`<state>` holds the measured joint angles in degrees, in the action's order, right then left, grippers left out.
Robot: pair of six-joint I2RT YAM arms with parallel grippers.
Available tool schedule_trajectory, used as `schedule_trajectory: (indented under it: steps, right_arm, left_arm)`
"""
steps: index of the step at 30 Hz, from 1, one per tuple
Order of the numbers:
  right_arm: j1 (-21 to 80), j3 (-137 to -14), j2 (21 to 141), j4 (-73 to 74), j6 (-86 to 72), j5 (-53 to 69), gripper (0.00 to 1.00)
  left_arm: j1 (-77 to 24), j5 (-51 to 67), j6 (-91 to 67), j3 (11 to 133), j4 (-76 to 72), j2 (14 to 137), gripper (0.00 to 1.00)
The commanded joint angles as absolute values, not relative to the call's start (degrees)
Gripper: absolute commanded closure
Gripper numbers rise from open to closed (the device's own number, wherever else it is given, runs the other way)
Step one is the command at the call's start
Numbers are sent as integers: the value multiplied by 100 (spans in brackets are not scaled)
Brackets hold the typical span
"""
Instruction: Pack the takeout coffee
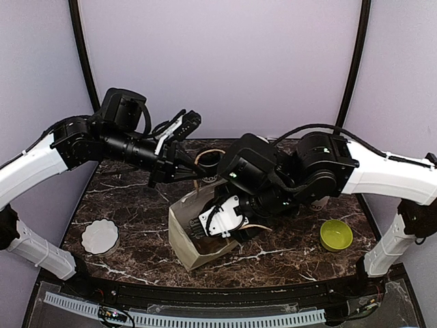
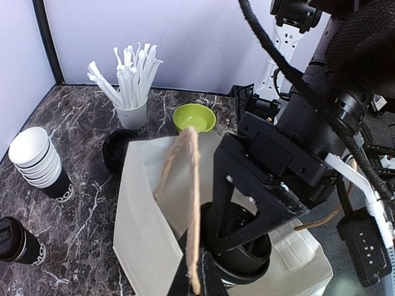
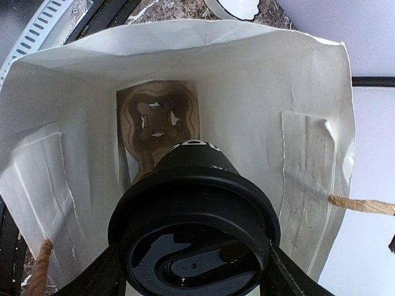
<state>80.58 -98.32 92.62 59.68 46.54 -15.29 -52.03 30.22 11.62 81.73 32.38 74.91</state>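
Two end effectors meet at the bag (image 1: 186, 240) standing mid-surface (image 1: 136, 205). The right end effector (image 3: 192, 274) grips a lidded cup (image 3: 194, 240) by its sides inside the bag's open mouth; a brown insert (image 3: 157, 123) lies on the bag's floor. The left end effector (image 2: 197, 280) is closed on the twine handle (image 2: 191, 179). A second cup (image 2: 18, 242) stands upright near the back edge.

The bag (image 1: 183, 239) sat in the middle of the table (image 1: 136, 205), a cup (image 3: 194, 228) in its mouth, above a cardboard tray (image 3: 159, 123) at the bottom. A bowl (image 1: 336, 234) sat off to its right, a dish (image 1: 100, 236) to its left.
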Motion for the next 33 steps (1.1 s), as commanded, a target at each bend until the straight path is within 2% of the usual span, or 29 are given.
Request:
schedule_trajectory:
  steps: [1, 9, 17, 18, 20, 21, 23, 25, 29, 31, 33]
  right_arm:
    - [8016, -9580, 8887, 5887, 4733, -1857, 50]
    - [7957, -9071, 8555, 5641, 4915, -2204, 51]
    - [7840, -8289, 8137, 5445, 5191, -1946, 51]
    - [7859, -8274, 8138, 5456, 5166, -1882, 51]
    - [7889, -8277, 8142, 5453, 5151, -1783, 51]
    - [7904, -8296, 8156, 5438, 5150, -1719, 51]
    - [7945, -8373, 8205, 5411, 5114, -1554, 51]
    - [7991, -8496, 8304, 5389, 5075, -1408, 51]
    - [8049, -8725, 8561, 5169, 5033, -1245, 50]
    - [8046, -8927, 8764, 4954, 4870, -1292, 50]
    - [8051, -9209, 9047, 4782, 4662, -1403, 51]
  left_arm:
    - [-5268, 3352, 1163, 8136, 2966, 7414, 100]
    - [-5390, 3327, 1277, 8216, 3044, 7643, 100]
    - [-5484, 3262, 1287, 8274, 3020, 7632, 100]
    - [-5484, 3231, 1298, 8300, 3067, 7639, 98]
    - [-5484, 3131, 1316, 8361, 3146, 7672, 87]
    - [-5484, 3074, 1311, 8382, 3168, 7679, 76]
    - [-5492, 2945, 1302, 8415, 3161, 7625, 65]
    - [-5492, 2747, 1321, 8386, 3075, 7510, 61]
    - [-5486, 2404, 1547, 8315, 2903, 7365, 62]
    - [-5485, 2349, 1660, 8363, 2874, 7430, 66]
    - [-5484, 2357, 1748, 8461, 2840, 7527, 74]
